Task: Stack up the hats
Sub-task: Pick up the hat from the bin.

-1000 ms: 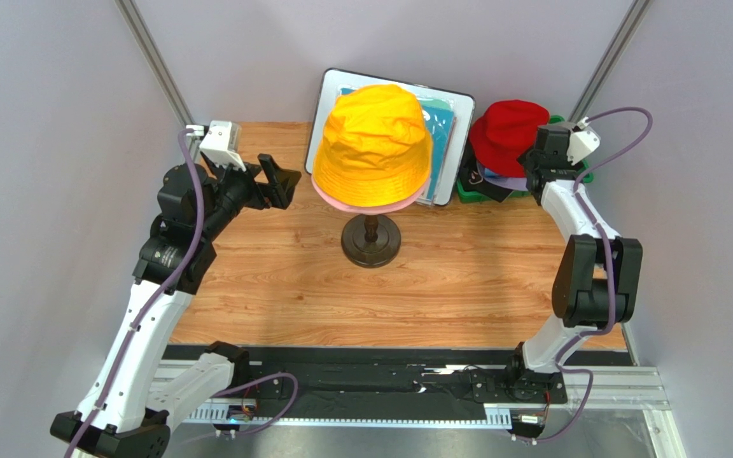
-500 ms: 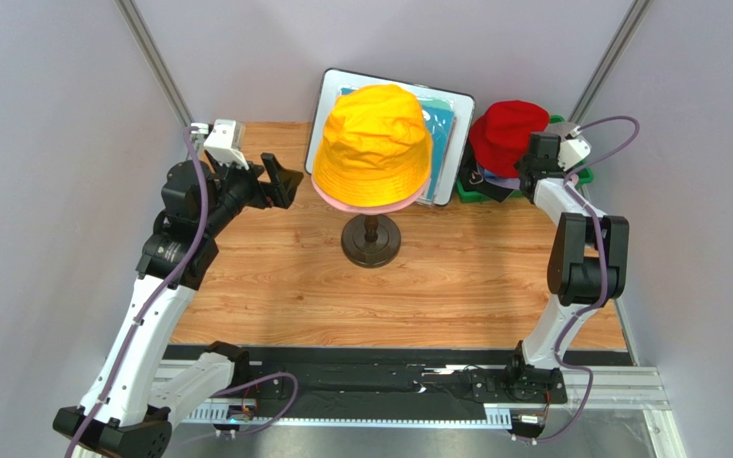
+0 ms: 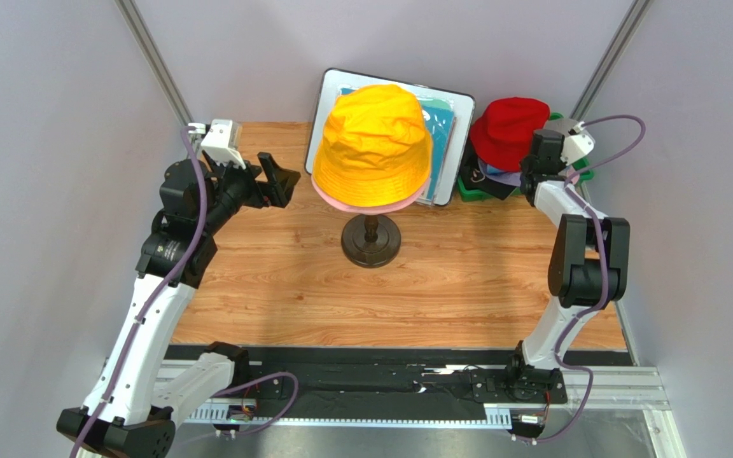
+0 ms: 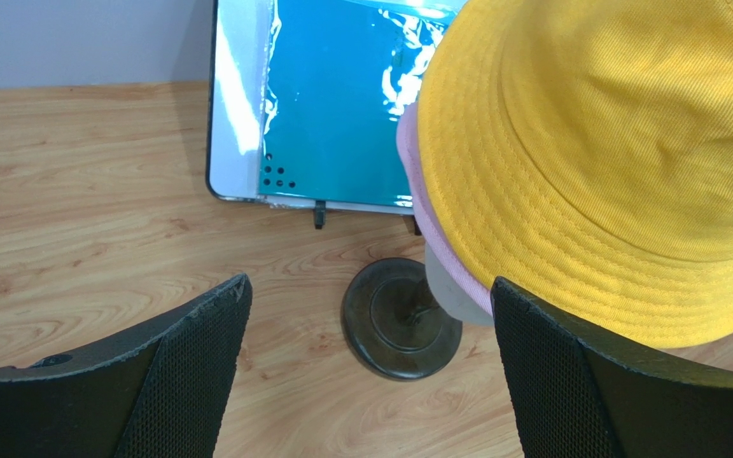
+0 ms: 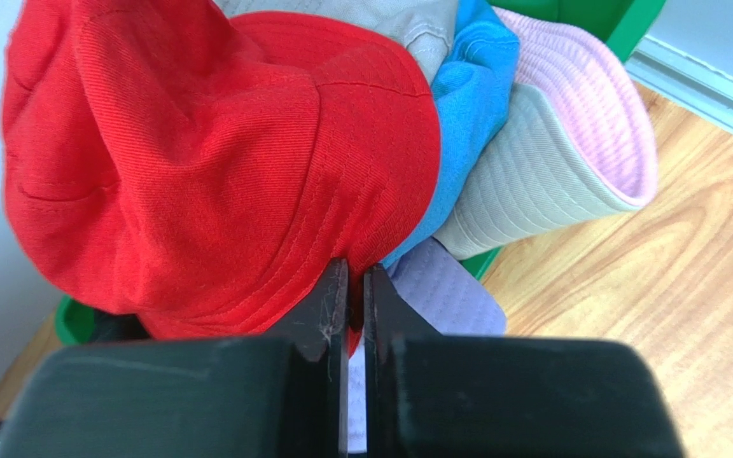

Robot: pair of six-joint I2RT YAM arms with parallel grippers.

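Note:
An orange-yellow hat (image 3: pixel 372 153) (image 4: pixel 609 162) sits on a stand over a pink hat, whose brim (image 3: pixel 361 206) (image 4: pixel 413 181) shows beneath it. My left gripper (image 3: pixel 279 179) (image 4: pixel 370 286) hangs open just left of them, holding nothing. At the back right a red hat (image 3: pixel 506 129) (image 5: pixel 198 162) tops a pile holding a blue hat (image 5: pixel 466 105), a lavender hat (image 5: pixel 442 286) and a pale beige hat (image 5: pixel 533 181). My right gripper (image 3: pixel 528 174) (image 5: pixel 354 286) is shut on the red hat's brim edge.
The stand's dark round base (image 3: pixel 371 240) (image 4: pixel 401 320) rests mid-table. A teal sheet in a white frame (image 3: pixel 442 124) (image 4: pixel 342 105) leans behind it. The hat pile lies in a green bin (image 3: pixel 475 191) (image 5: pixel 628 19) against the right wall.
My right gripper has reached into the pile and closed its jaws on the red hat's brim. The left arm has barely shifted.

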